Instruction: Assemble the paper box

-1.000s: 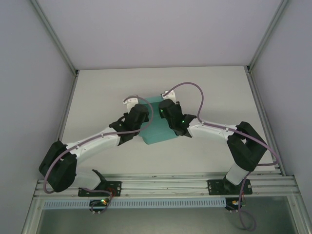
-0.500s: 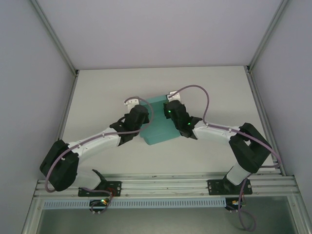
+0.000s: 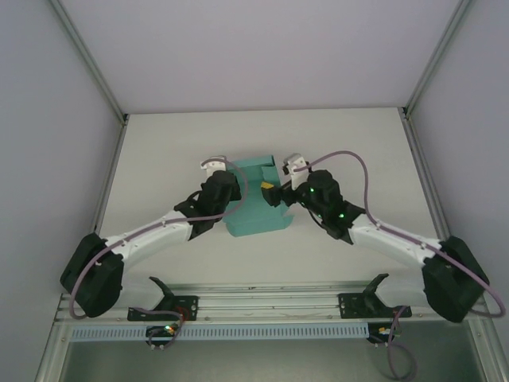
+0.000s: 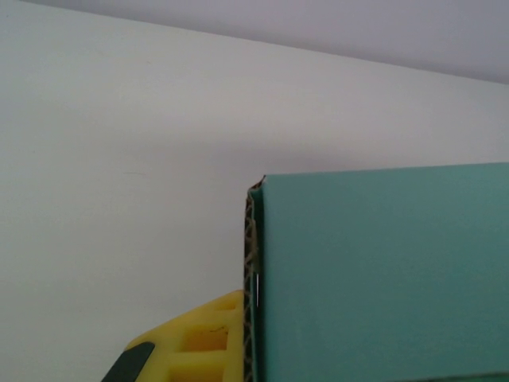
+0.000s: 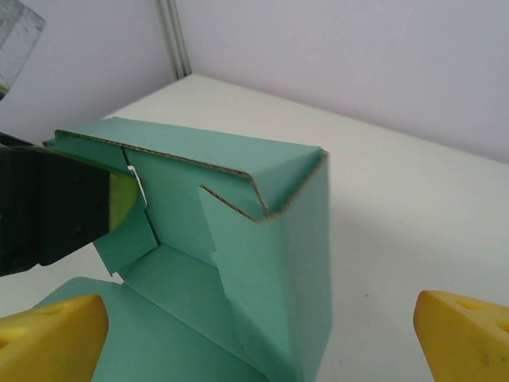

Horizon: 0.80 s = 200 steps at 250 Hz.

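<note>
White, flat surface, shut in by pale walls with grey metal posts in the corners. Along the near edge, a metal rail. In the middle of the surface, the teal paper box, half folded, side walls up, top open. At its left wall, the left hand, pinching the card. Close by its right side, the right hand, yellow fingertips spread wide, holding nothing. Purple cables looping over both arms.
</note>
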Each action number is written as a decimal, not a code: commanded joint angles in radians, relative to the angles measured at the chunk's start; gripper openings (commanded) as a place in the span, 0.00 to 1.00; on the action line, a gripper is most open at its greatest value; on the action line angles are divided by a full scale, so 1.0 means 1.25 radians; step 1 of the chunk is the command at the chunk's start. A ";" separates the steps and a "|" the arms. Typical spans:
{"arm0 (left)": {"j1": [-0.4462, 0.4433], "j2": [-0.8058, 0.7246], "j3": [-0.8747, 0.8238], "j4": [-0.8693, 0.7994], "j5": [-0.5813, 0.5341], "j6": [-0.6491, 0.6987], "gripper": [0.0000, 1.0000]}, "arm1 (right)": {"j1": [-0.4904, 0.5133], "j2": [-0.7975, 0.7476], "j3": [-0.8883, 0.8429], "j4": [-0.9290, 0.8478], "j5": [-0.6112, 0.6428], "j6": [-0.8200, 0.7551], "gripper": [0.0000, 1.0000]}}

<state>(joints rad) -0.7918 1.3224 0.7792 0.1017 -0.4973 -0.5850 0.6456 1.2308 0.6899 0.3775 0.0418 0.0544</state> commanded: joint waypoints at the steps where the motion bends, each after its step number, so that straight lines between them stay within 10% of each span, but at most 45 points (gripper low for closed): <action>1: -0.006 -0.050 -0.004 -0.005 0.002 0.016 0.00 | -0.005 -0.065 -0.022 -0.058 0.032 -0.013 1.00; 124: -0.020 -0.023 0.037 -0.068 0.019 0.022 0.00 | -0.051 0.146 0.157 -0.094 -0.060 -0.036 0.74; 200: -0.020 -0.028 0.057 -0.119 -0.054 -0.018 0.00 | -0.050 0.250 0.235 -0.139 0.055 -0.021 0.22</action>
<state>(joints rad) -0.8120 1.2858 0.7967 0.0051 -0.4976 -0.5648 0.5884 1.5154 0.9379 0.2546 0.0010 0.0242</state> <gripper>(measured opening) 0.085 0.281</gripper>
